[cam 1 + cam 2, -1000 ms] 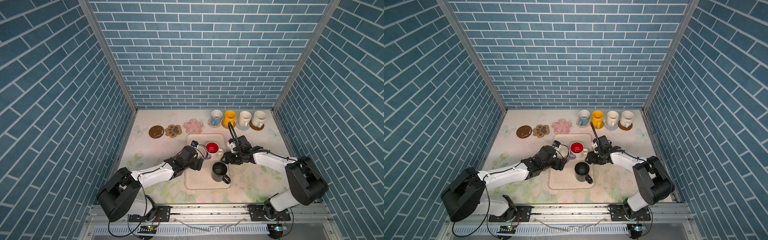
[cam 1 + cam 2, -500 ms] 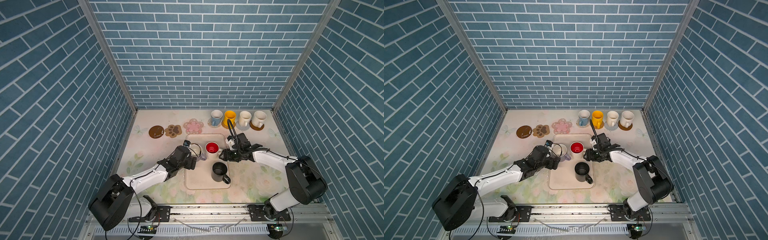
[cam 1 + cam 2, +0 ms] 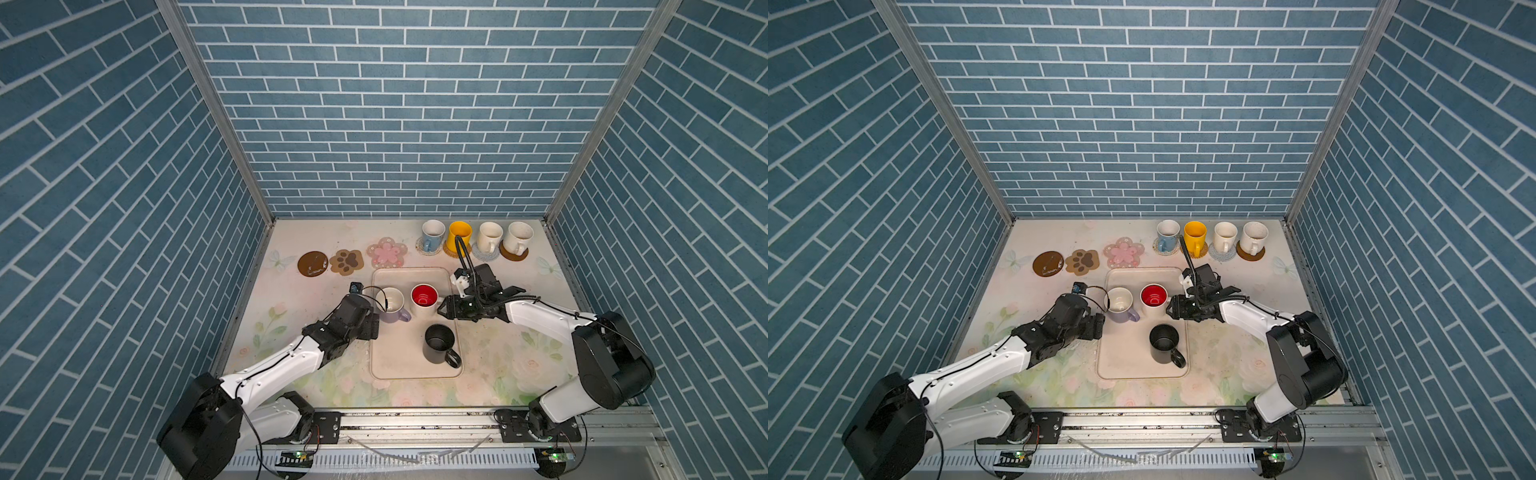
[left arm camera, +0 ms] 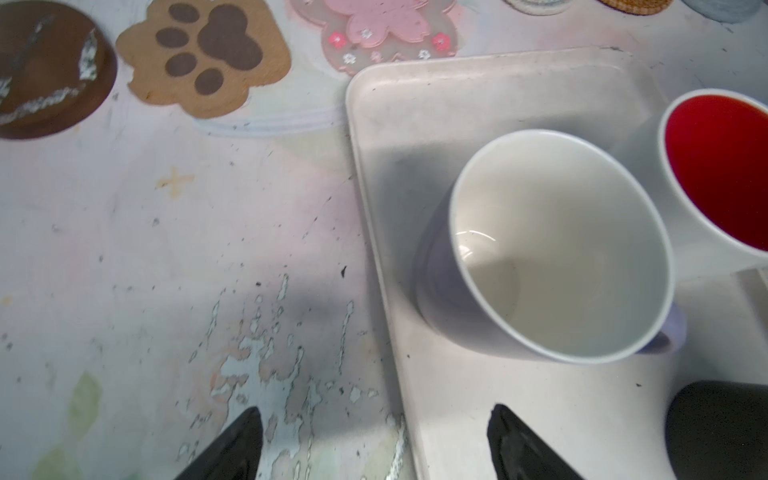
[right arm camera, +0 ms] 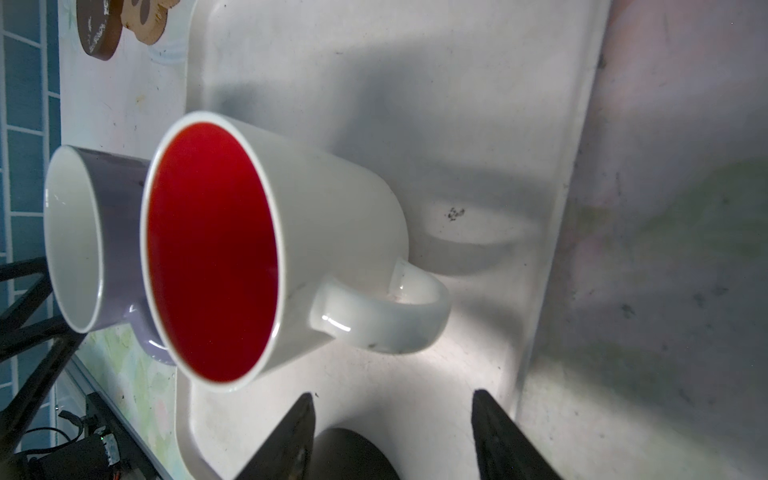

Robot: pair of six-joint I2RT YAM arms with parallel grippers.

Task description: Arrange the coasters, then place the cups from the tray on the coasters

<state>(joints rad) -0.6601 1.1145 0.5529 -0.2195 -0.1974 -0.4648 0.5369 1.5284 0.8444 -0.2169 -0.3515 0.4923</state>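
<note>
left gripper [image 4: 374, 409]: wide open and totally empty. Its tips straddle the left rim of the tray [image 4: 449, 390], and the lavender cup [image 4: 557, 249] is just ahead, not touched.
right gripper [image 5: 392, 399]: jaws roughly half apart, nothing in them either. The handle of the red-inside cup [image 5: 332, 216] sits just in front of the tips, with a small gap.
cups on tray: 3. Lavender and red-inside are side by side toward the far end, and the black cup [image 3: 439, 343] is by the right rim.
cups on coasters: 4, lined up along the worktop [image 3: 286, 299] far edge up to the far right corner: light blue cup [image 3: 432, 235], yellow cup [image 3: 459, 236], cream cup [image 3: 489, 237], second cream cup [image 3: 518, 237].
bare coasters: 3, left of that row: brown disc [image 3: 312, 264], paw coaster [image 3: 346, 261], pink flower coaster [image 3: 386, 253].
hard to see: the four coasters under the cups only show slivers, e.g. the second brown disc [image 3: 505, 253], so 7 coasters total. The black cup is cut off in the left wrist view and mostly behind the fingers in the right wrist view.
</note>
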